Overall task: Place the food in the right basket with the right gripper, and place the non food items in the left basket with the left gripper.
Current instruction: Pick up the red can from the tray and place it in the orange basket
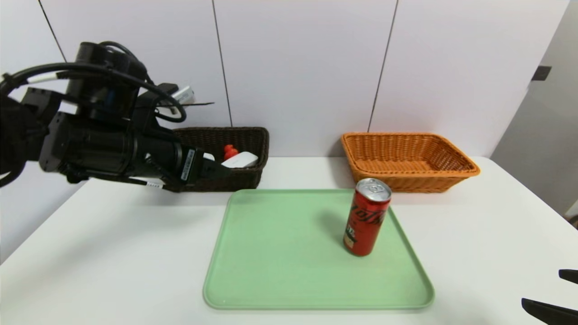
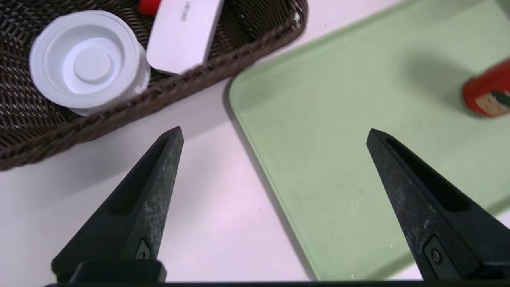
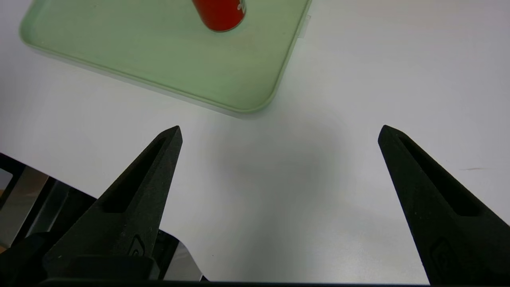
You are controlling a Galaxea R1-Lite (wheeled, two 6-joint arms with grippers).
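One item is left to sort, by my reading. Nearest, the right gripper (image 3: pixel 281 129) is over the near right part of the counter (image 3: pixel 318 191), beyond the tray's near right corner, its fingers spread and empty. The counter's near edge runs close by it, with bare surface between gripper and tray.

Next comes the green tray (image 1: pixel 280 271), its low rim unlikely to hinder a reach. The red drink can (image 1: pixel 366 221), the food still to be placed, stands upright on its right side, with open room around it for fingers to close from either side.

Farther back, the left gripper (image 2: pixel 275 130) hangs just in front of the dark basket (image 2: pixel 235 63), fingers wide apart and holding nothing. Inside the basket are the white round piece (image 2: pixel 91 65), the flat white box (image 2: pixel 183 36) and the red duck (image 1: pixel 230 152), so the left-hand share looks done. The box lies against the near rim.

The orange basket (image 1: pixel 406 183) sits beyond the tray's far right corner; the can should be lifted clear of its flared near rim. The pale wall (image 1: pixel 293 67) behind both baskets limits reach past them.
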